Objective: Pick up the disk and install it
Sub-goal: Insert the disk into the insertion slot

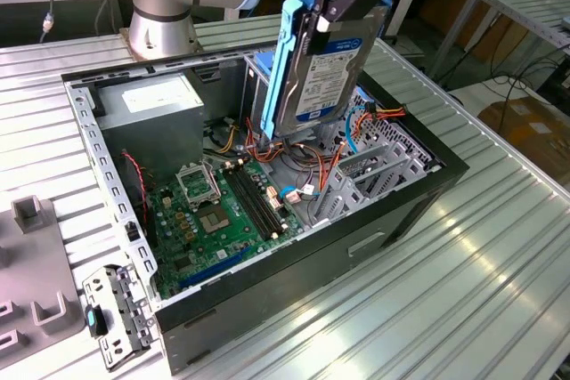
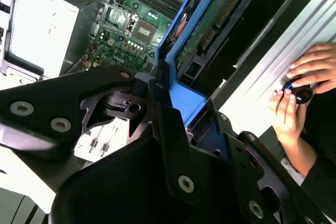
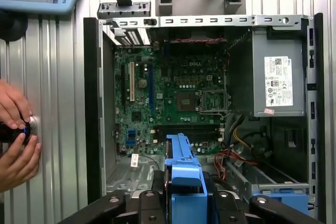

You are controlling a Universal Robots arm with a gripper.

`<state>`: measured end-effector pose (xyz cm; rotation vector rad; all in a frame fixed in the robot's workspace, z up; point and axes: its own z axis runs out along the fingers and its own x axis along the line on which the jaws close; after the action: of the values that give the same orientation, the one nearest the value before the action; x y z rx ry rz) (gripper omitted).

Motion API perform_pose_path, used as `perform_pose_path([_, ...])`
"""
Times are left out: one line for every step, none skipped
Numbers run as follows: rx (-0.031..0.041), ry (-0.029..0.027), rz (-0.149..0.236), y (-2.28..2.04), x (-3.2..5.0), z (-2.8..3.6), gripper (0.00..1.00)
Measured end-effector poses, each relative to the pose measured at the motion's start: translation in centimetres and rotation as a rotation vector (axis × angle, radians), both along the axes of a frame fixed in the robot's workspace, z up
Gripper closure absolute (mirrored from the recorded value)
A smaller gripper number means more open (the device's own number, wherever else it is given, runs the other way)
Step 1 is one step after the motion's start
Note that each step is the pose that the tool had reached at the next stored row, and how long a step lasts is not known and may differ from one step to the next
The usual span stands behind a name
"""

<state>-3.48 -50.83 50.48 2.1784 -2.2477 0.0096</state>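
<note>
The disk (image 1: 331, 64) hangs on edge above the back of the open computer case (image 1: 267, 278), its white-and-blue label facing the exterior view's right and its blue carrier bracket (image 1: 290, 51) along the left edge. My gripper (image 1: 331, 2) is shut on its upper end, black fingers on both faces. In the second wrist view the disk's blue bracket (image 2: 181, 95) runs away from the gripper (image 2: 176, 111) toward the case. In the first wrist view the bracket (image 3: 181, 174) sticks out between the fingers (image 3: 152, 203), over the case's drive area.
Inside the case lie the green motherboard (image 1: 223, 211), the grey power-supply box (image 3: 278, 80), loose red and orange cables (image 1: 303, 153) and a drive cage with a blue latch (image 3: 281, 198). A person's hands (image 3: 16, 129) hold a small black device beside the case. Grey fixtures (image 1: 31, 215) sit at the exterior view's left.
</note>
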Motion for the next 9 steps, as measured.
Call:
perform_pose_path([-0.0001,0.0000,0.000,-0.08,0.27,-0.02,0.63])
perform_pose_path([-0.0001,0.0001,0.000,-0.18,0.44,-0.03,0.63])
perform_pose_path([-0.0001,0.0002,0.000,-0.31,0.61,-0.04,0.63])
perform_pose_path([0.0000,0.0005,0.000,-0.60,0.86,-0.07,0.63])
perform_pose_path([0.0000,0.0014,0.000,-1.19,1.32,-0.10,0.63])
perform_pose_path([0.0000,0.0030,0.000,-1.69,1.79,-0.13,0.63])
perform_pose_path([-0.0001,0.0055,0.000,-2.15,2.47,-0.17,0.63])
perform_pose_path([0.0000,0.0064,0.000,-2.31,2.89,-0.20,0.63])
perform_pose_path([0.0000,0.0069,0.000,-2.38,3.20,-0.23,0.63])
